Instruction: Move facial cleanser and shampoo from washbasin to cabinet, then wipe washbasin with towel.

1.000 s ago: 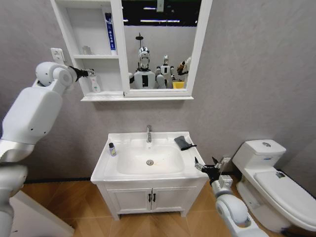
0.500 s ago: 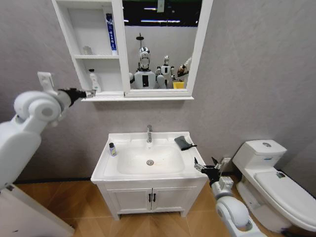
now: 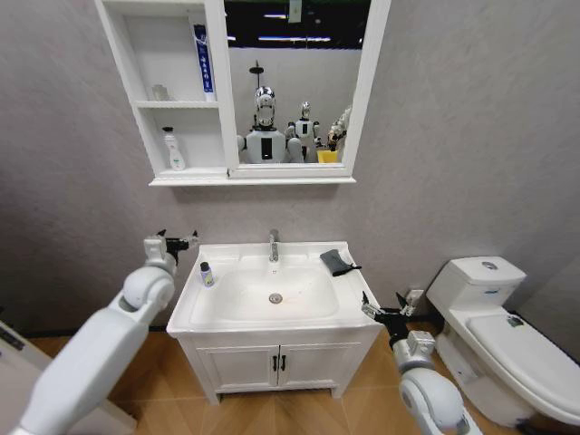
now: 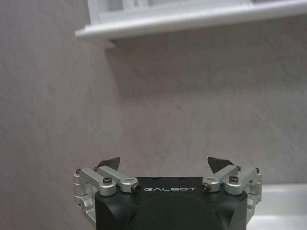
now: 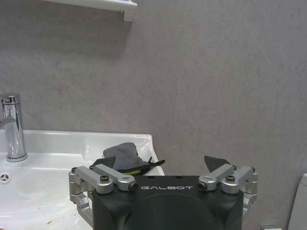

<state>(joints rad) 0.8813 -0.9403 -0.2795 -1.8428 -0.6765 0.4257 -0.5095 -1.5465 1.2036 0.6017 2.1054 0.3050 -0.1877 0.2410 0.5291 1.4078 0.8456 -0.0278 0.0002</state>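
Note:
A white pump bottle (image 3: 172, 149) stands in the bottom compartment of the cabinet (image 3: 220, 91). On the left rim of the washbasin (image 3: 344, 297) stands a small dark-capped bottle (image 3: 207, 274). I cannot tell which of these is the facial cleanser and which the shampoo. The dark grey towel (image 3: 336, 262) (image 5: 122, 154) lies crumpled on the washbasin's back right corner. My left gripper (image 3: 178, 243) (image 4: 164, 163) hangs open and empty beside the washbasin's left edge, facing the wall. Low by the front right corner, my right gripper (image 3: 381, 313) (image 5: 162, 162) is open, with the towel beyond it.
A chrome tap (image 3: 273, 245) rises at the basin's back centre. A blue-and-white tube (image 3: 202, 59) leans in the cabinet's top compartment. The mirror (image 3: 294, 82) adjoins the shelves. A white toilet (image 3: 498, 335) stands right of the vanity doors (image 3: 272, 362). Cabinet ledge (image 4: 192, 19) overhangs the left gripper.
My left arm has come down from the cabinet's bottom shelf to beside the washbasin's left edge, leaving the white pump bottle on the shelf. The right arm has barely moved.

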